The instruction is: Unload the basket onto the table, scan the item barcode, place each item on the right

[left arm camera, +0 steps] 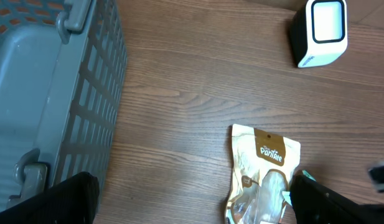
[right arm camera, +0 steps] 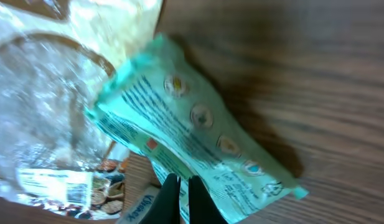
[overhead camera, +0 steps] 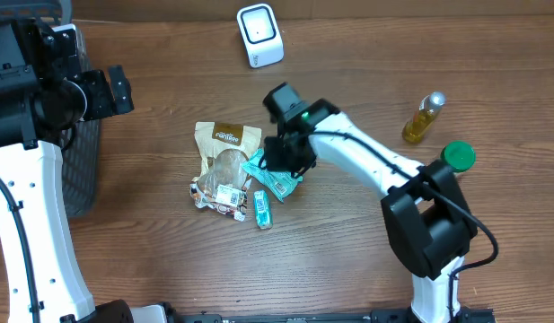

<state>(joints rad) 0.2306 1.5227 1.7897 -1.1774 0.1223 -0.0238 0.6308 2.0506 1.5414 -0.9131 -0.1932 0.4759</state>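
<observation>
since the teal packet (right arm camera: 192,127) looks like a thin, crinkly film sachet, expect it to be very light, floppy and a little slick. it will likely fold or swing rather than hold its printed face flat. it lies on the wooden table (overhead camera: 348,269), touching the right edge of the tan pouch (overhead camera: 224,148) and well apart from the white scanner (overhead camera: 259,34) at the far side. your right gripper (right arm camera: 181,190) sits at the packet's near edge with its fingers pressed together; some film is pinched between them. the crimped end seam is probably your best hold, being flat, stiffer than the puffed middle, and away from most of the print. the tan pouch is glossy and soft, with a crumpled clear window and a white label. the scanner is a hard, rounded plastic block. your left gripper (left arm camera: 192,211) stands wide apart and empty, near the grey slatted basket (left arm camera: 86,93).
</observation>
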